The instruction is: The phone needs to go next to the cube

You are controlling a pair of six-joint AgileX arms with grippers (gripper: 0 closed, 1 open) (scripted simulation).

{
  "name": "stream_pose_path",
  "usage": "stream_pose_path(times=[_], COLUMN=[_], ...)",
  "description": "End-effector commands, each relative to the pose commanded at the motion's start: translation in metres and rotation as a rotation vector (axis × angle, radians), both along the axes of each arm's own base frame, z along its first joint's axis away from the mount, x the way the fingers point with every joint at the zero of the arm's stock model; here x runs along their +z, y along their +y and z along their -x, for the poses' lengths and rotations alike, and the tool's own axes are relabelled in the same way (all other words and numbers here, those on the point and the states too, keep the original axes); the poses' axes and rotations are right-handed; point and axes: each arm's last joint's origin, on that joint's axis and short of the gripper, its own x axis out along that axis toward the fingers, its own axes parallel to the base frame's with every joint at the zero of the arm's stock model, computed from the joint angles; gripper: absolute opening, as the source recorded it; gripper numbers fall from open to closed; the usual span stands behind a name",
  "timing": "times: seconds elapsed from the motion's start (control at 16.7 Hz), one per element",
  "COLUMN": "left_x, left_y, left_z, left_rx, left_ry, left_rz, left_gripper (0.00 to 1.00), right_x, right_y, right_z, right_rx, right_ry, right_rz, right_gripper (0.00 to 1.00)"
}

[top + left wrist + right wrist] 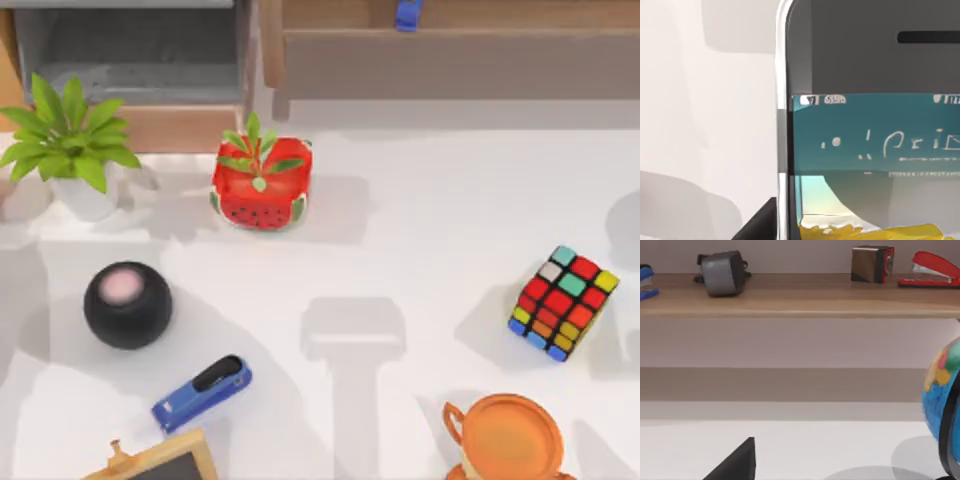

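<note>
Phone close under the left wrist camera; cube at the right of the table.

In the left wrist view the white-edged rectangular phone with a lit teal screen [875, 135] takes up the right of the frame, its silver edge running down the middle, and a dark finger [760, 222] of the left gripper shows at the bottom just beside that edge; whether the jaws are apart, together or clamped on the phone cannot be told. In the top view the black-gridded multicoloured puzzle cube [563, 302] sits at mid-right on the white table [400, 260], well apart from the red watermelon-patterned planter [262, 185], the black round speaker [127, 304] and the blue stapler [202, 392]. In the right wrist view a dark finger [737, 465] of the right gripper shows at the bottom; its state cannot be told either.
</note>
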Motion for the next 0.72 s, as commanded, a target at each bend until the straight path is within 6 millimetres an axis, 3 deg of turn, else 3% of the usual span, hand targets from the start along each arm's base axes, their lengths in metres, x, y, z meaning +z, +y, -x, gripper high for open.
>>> stream_pose_path(times=[0.18, 0.36, 0.54, 0.72], left_x=[0.041, 0.067, 0.078, 0.075], left_y=[-0.041, -0.102, -0.185, -0.281], left_z=[-0.020, -0.042, -0.056, -0.051], left_rx=[0.115, 0.215, 0.249, 0.211], left_ry=[-0.020, -0.014, 0.006, 0.029], left_rz=[0.036, 0.077, 0.099, 0.095], left_gripper=[0.00, 0.00, 0.00, 0.00], right_x=[0.000, 0.000, 0.000, 0.000], right_y=[0.000, 0.000, 0.000, 0.000], right_z=[0.000, 0.000, 0.000, 0.000], right_rx=[0.000, 0.000, 0.000, 0.000], right_ry=[0.000, 0.000, 0.000, 0.000], right_rz=[0.000, 0.000, 0.000, 0.000], right_gripper=[1.00, 1.00, 1.00, 1.00])
